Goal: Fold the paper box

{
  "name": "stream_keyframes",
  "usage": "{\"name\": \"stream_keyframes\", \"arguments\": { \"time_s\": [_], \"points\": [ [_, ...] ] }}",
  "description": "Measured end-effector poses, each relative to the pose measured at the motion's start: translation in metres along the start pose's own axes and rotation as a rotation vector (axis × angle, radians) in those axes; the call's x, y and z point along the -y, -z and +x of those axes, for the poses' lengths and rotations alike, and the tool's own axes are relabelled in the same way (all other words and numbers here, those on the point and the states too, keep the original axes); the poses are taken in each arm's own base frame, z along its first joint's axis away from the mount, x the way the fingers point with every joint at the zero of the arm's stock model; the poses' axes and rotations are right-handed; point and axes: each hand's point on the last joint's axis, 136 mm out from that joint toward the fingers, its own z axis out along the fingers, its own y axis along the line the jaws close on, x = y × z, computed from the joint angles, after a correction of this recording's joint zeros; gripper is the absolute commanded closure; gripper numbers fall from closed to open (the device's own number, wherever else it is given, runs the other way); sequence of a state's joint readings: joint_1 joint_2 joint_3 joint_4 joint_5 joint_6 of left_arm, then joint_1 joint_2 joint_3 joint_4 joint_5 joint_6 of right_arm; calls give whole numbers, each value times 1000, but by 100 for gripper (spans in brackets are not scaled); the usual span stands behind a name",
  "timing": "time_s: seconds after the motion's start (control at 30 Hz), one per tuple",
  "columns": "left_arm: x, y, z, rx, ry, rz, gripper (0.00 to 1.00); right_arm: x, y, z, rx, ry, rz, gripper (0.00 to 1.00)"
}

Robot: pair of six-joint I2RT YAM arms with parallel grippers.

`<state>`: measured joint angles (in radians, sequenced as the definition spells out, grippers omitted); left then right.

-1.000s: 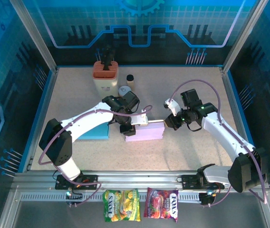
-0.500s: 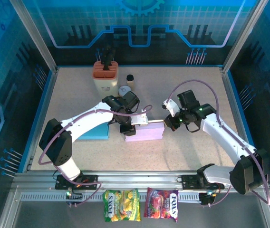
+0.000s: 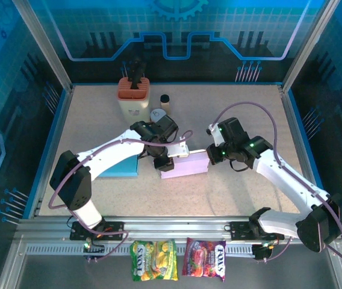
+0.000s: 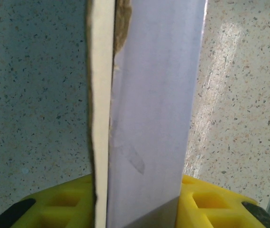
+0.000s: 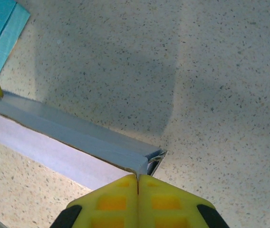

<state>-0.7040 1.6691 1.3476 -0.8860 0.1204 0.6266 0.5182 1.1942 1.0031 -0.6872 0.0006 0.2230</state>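
The paper box is a long lavender carton lying across the middle of the table. My left gripper is shut on its left end. In the left wrist view the lavender panel and its cream cardboard edge stand between the yellow fingers. My right gripper is shut, and its joined fingertips touch the box's right end corner, where an end flap stands slightly ajar. The box runs away to the left from there.
A flat teal box lies under the left arm and also appears as a teal corner. At the back stand an orange-topped container, a small dark-capped bottle and a tape roll. Two candy bags lie on the front rail.
My right gripper has stayed at the box's right end and finished shutting. The left jaws have tightened slightly on the box, which has tilted a little.
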Motion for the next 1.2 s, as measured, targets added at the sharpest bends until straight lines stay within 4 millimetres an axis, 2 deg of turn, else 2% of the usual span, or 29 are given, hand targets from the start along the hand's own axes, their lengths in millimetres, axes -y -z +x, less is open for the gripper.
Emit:
{"name": "stream_keyframes", "arguments": {
  "time_s": [0.53, 1.0, 1.2],
  "points": [
    [1, -2, -2, -9, 15, -8, 65, 3, -5, -1, 20, -188, 13, 100],
    [-1, -2, -1, -12, 45, -19, 64, 5, -13, 6, 108, -185, -8, 100],
    [-3, -1, -1, -11, 76, -22, 59, 2, -15, 7, 154, -153, 10, 100]
  ]
}}
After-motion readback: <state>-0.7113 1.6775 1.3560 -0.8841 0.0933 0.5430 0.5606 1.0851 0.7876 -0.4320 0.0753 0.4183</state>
